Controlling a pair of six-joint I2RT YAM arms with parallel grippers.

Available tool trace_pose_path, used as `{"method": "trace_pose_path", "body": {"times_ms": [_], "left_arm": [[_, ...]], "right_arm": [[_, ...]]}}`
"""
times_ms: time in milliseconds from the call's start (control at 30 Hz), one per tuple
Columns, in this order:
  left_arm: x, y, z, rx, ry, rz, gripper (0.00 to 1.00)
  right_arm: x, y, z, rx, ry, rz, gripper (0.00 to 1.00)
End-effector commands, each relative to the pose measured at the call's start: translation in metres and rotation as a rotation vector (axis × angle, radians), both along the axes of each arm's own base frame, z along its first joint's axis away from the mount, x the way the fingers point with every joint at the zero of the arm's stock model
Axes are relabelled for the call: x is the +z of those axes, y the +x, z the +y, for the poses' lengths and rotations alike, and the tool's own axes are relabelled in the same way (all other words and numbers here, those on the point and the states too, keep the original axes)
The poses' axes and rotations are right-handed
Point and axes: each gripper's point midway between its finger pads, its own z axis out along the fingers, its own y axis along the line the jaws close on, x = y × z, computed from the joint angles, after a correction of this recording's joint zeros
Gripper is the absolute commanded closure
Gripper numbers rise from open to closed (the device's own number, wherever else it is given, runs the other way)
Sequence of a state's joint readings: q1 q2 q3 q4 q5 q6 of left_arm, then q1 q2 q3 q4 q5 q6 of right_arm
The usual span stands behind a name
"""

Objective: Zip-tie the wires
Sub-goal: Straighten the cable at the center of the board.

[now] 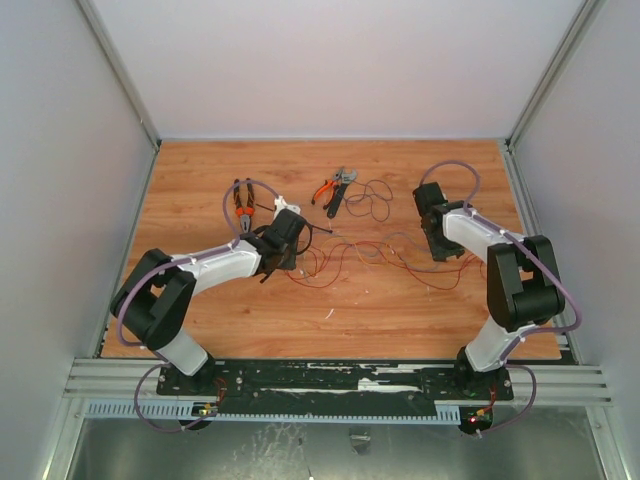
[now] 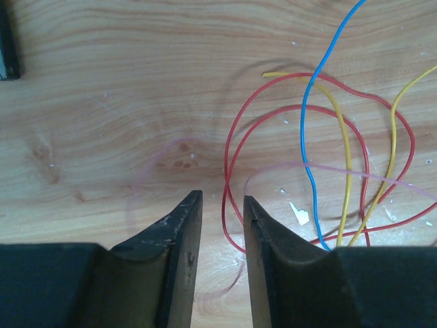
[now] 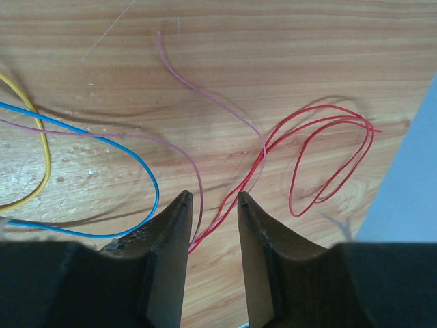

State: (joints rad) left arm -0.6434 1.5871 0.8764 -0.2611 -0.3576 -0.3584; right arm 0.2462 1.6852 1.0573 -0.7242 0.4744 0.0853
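Left tool point(image 2: 222, 205) and right tool point(image 3: 214, 201), both mine, hang slightly parted, gripping nothing. Wires point(image 2: 305, 137) sprawl loose on the worktop point(image 2: 102, 102), so I'd say all the tying's ahead.

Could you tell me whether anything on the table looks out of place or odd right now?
Nothing looks damaged or spilled. The wires sprawl in a loose, unbundled tangle across the middle of the table, and a few small white flecks litter the wood beside them.
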Motion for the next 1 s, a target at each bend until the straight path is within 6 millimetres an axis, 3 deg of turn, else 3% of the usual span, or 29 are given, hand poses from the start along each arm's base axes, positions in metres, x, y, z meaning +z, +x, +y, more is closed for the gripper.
{"method": "trace_pose_path", "body": {"times_ms": [0, 233, 367, 533, 767, 967], "left_arm": [[0.006, 0.005, 0.0, 0.011, 0.006, -0.039, 0.6], [0.02, -0.004, 0.006, -0.002, 0.015, -0.029, 0.34], [0.029, -0.016, 0.006, -0.022, -0.027, -0.024, 0.18], [0.056, -0.022, 0.0, -0.056, -0.139, -0.057, 0.02], [0.113, -0.021, -0.016, -0.136, -0.383, -0.133, 0.02], [0.157, -0.02, -0.004, -0.112, -0.486, -0.251, 0.02]], "right_arm": [[0.015, 0.008, -0.001, -0.017, 0.008, -0.045, 0.64], [0.054, 0.015, 0.01, 0.002, 0.08, -0.117, 0.58], [0.079, 0.022, 0.029, 0.051, 0.195, -0.188, 0.49], [0.111, 0.033, 0.05, 0.108, 0.313, -0.278, 0.32], [0.127, 0.07, 0.096, 0.198, 0.503, -0.351, 0.14], [0.135, 0.132, 0.131, 0.244, 0.586, -0.456, 0.09]]}}
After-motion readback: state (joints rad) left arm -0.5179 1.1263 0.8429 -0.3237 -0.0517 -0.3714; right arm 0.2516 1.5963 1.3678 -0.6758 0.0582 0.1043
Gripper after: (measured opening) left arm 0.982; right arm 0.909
